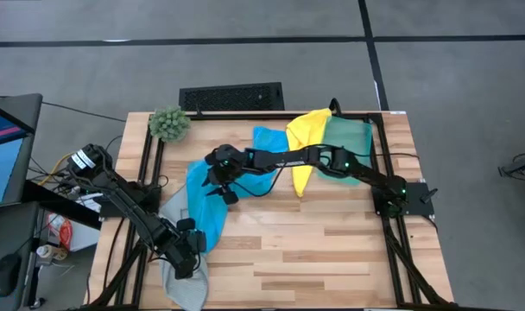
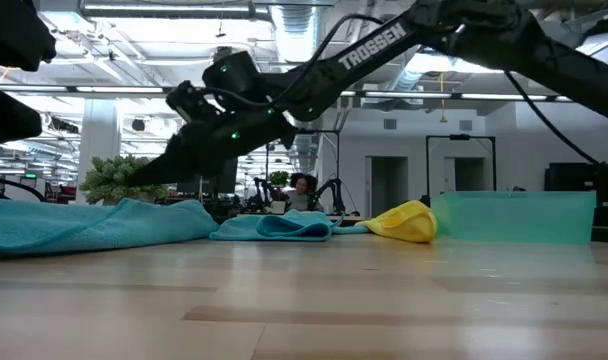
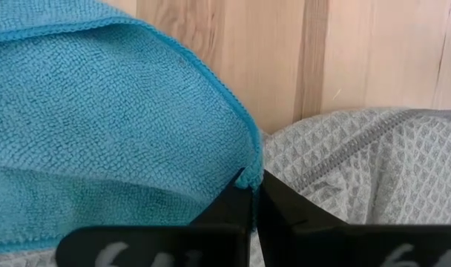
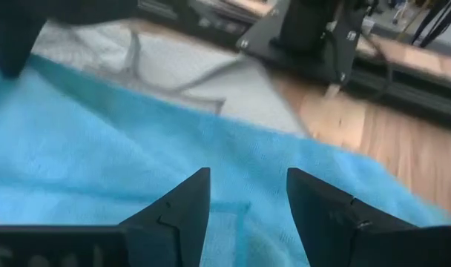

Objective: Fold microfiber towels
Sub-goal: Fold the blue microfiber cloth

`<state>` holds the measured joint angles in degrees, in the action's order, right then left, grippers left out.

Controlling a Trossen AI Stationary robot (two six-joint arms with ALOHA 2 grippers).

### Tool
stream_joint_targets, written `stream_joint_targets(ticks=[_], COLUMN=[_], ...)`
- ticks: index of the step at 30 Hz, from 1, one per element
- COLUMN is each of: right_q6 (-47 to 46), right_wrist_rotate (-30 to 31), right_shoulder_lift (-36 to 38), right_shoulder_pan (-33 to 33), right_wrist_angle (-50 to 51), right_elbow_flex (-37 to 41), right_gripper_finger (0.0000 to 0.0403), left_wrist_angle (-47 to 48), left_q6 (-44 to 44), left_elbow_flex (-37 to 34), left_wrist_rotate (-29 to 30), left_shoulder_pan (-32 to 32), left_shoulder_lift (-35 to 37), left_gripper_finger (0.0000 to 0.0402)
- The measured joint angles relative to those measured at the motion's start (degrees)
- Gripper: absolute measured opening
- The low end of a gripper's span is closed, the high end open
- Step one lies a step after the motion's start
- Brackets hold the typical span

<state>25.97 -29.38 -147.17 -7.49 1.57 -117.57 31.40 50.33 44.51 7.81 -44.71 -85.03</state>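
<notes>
A bright blue towel lies spread at the table's left middle. Its near corner overlaps the pale grey towel, which hangs over the near left edge. My left gripper is shut on that blue towel's near corner. My right gripper is open and hovers over the same towel's far part without touching it. A second blue towel, the yellow towel and the teal green towel lie bunched at the far side. My left gripper pinches the blue towel's hemmed corner between its two fingers, only at their free ends. The fingers come from above, pointing down. The rest of the towel lies on the table and on the grey towel.
A fuzzy green plant stands at the far left corner. A black frame runs along the far and side edges. Bare wood fills the near middle and right. A dark grille lies beyond the far edge.
</notes>
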Motion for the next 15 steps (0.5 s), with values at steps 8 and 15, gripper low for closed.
stream_joint_targets(ticks=[8, 15], right_q6=[0.0, 0.0], right_wrist_rotate=[-1.1, -0.9], right_shoulder_lift=[-0.3, -1.4], right_shoulder_pan=[-0.5, -0.5], right_wrist_angle=[3.3, 3.2], right_elbow_flex=[-0.3, -0.2], right_gripper_finger=[0.021, 0.021], left_wrist_angle=[0.0, 0.0], left_q6=[0.0, 0.0], left_elbow_flex=[0.0, 0.0], left_wrist_rotate=[0.1, 0.1], left_shoulder_pan=[0.0, 0.0], left_shoulder_lift=[0.0, 0.0], left_gripper_finger=[0.0, 0.0])
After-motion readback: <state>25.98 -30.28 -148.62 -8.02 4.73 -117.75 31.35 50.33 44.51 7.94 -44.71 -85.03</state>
